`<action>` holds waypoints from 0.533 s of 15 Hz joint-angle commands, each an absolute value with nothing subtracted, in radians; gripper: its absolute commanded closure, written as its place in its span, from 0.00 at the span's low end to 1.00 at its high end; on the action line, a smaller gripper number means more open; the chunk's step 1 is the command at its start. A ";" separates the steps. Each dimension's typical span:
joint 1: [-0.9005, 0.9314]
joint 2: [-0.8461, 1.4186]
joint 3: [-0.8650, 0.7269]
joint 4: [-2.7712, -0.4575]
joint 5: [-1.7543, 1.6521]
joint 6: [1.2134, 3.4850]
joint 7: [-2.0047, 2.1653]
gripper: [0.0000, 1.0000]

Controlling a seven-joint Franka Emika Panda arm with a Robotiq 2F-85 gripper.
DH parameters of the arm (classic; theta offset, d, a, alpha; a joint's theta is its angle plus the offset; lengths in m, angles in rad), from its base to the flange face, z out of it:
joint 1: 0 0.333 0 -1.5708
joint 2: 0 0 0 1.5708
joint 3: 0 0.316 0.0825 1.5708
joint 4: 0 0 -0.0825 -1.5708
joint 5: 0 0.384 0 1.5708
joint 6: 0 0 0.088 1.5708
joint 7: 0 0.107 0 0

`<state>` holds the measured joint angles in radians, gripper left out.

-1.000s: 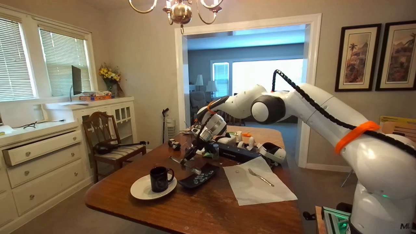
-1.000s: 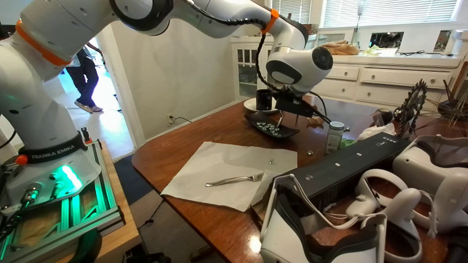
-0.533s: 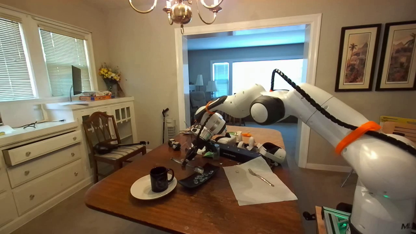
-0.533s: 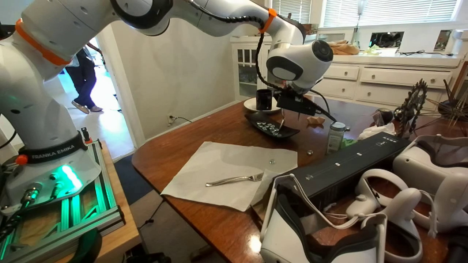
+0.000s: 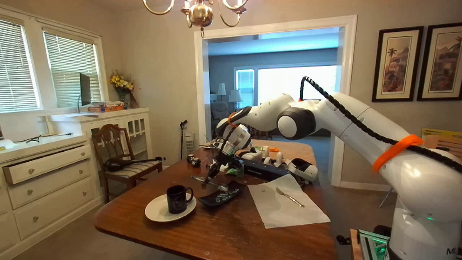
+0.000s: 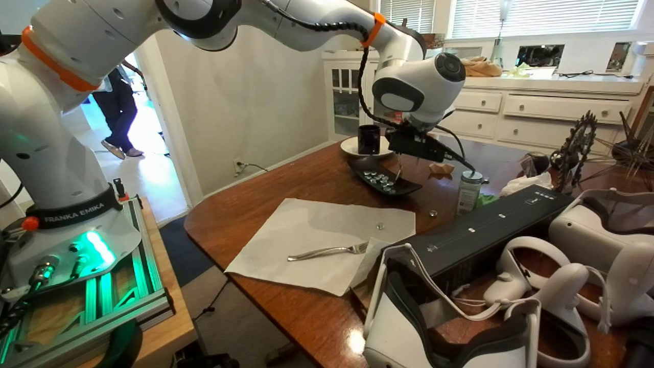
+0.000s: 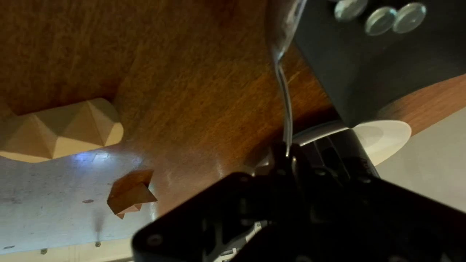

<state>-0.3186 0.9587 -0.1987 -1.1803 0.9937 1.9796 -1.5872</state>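
Beyond the "FRANKA EMIKA" collar (image 6: 75, 210), spoon (image 7: 284, 87) in end effector (image 7: 287, 155).

In both exterior views I see a black mug (image 5: 176, 200) on a white plate (image 5: 153, 210), a fork (image 6: 327, 251) on a white sheet (image 6: 299, 227), and a lidded jar (image 6: 468, 194) near a long dark box (image 6: 490, 224). A white headset (image 6: 388, 332) sits near the box. My wrist view shows a tan faceted block (image 7: 65, 131).

Tray (image 5: 211, 203), plate (image 5: 155, 212), paper (image 5: 278, 213) on table (image 5: 231, 236)
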 commanded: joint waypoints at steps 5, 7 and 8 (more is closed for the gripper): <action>-0.295 0.881 -0.237 -1.273 0.994 2.014 -1.481 0.99; -0.291 0.864 -0.247 -1.286 0.983 2.005 -1.444 0.99; -0.289 0.862 -0.254 -1.289 0.977 2.000 -1.426 0.99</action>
<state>-0.3130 0.9125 -0.2297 -1.2213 0.9955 1.9902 -1.4824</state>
